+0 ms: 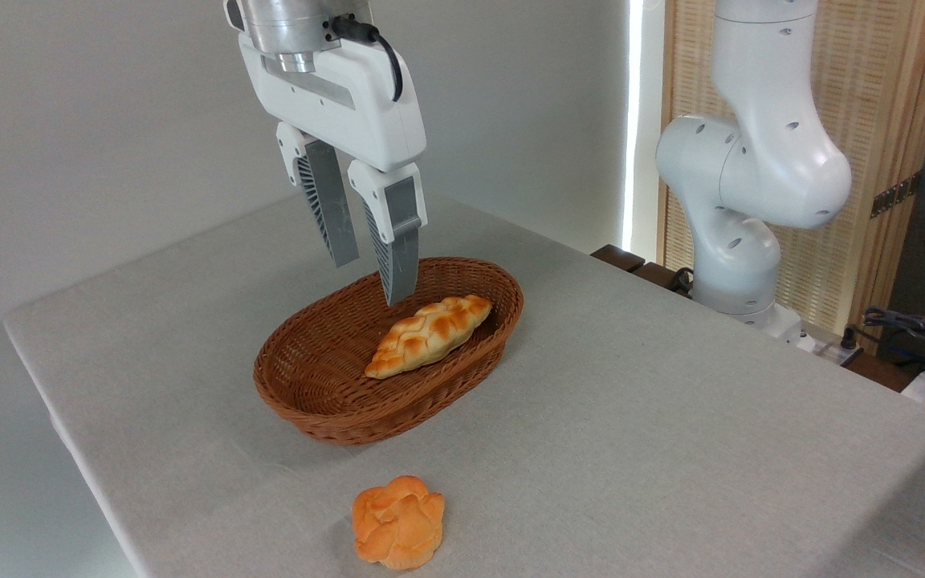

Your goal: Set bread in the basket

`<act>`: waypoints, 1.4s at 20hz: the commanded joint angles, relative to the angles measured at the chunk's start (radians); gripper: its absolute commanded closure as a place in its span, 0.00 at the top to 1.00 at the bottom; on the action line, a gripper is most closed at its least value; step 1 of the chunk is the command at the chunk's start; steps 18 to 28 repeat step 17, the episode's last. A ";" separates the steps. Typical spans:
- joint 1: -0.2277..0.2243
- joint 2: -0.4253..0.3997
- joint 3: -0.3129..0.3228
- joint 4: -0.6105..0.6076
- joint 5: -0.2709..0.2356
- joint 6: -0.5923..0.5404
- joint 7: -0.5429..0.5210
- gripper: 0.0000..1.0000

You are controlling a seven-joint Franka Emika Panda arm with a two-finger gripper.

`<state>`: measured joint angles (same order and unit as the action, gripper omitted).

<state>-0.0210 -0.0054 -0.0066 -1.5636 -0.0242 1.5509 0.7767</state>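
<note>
The gripper hangs above the basket's back rim, its fingers parted wide and holding nothing. The bread lies inside the basket toward its right side, so the placing looks done; the arm is already clear of the basket. One gripper, one basket, one bread, one bun on the table.

- The bread: a long braided loaf with pointed ends, pale cream with golden-brown toasted patches. It lies inside the basket, slanted, its right end higher and near the far right wall, its left end lower toward the middle.
- The basket: oval, brown woven wicker with shallow sides, standing upright on the grey surface.
</note>
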 commanded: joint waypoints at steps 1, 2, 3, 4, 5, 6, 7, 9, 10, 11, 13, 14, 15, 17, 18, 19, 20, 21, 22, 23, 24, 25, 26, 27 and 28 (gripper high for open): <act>-0.005 0.001 0.004 0.004 0.007 -0.011 -0.020 1.00; -0.005 0.001 0.004 0.004 0.003 -0.006 -0.020 1.00; -0.005 0.001 0.004 0.005 0.000 0.001 -0.020 1.00; -0.005 0.001 0.004 0.005 -0.011 0.003 -0.019 1.00; -0.005 0.002 0.004 0.005 -0.017 0.009 -0.019 1.00; -0.005 0.002 0.004 0.005 -0.017 0.012 -0.019 1.00; -0.005 0.002 0.004 0.005 -0.017 0.012 -0.022 1.00; -0.005 0.002 0.004 0.005 -0.017 0.011 -0.039 1.00; -0.005 0.002 0.004 0.005 -0.019 0.011 -0.053 1.00; -0.005 0.002 0.004 0.005 -0.019 0.012 -0.063 1.00; -0.005 0.002 0.005 0.004 -0.031 0.012 -0.066 1.00; -0.005 0.002 0.010 0.005 -0.049 0.014 -0.066 1.00; -0.004 0.002 0.013 0.005 -0.049 0.014 -0.065 1.00; -0.004 0.001 0.014 0.005 -0.049 0.014 -0.060 1.00; -0.004 0.001 0.014 0.005 -0.049 0.014 -0.060 1.00; -0.004 0.001 0.014 0.005 -0.049 0.014 -0.060 1.00; -0.004 0.001 0.014 0.005 -0.049 0.014 -0.060 1.00; -0.004 0.001 0.014 0.005 -0.049 0.014 -0.060 1.00; -0.004 0.001 0.014 0.005 -0.049 0.014 -0.060 1.00; -0.004 0.001 0.014 0.005 -0.049 0.014 -0.060 1.00; -0.004 0.001 0.014 0.005 -0.049 0.014 -0.060 1.00; -0.004 0.001 0.014 0.005 -0.049 0.014 -0.060 1.00; -0.004 0.001 0.014 0.005 -0.049 0.014 -0.060 1.00; -0.004 0.001 0.014 0.005 -0.049 0.014 -0.060 1.00; -0.004 0.001 0.014 0.005 -0.049 0.014 -0.060 1.00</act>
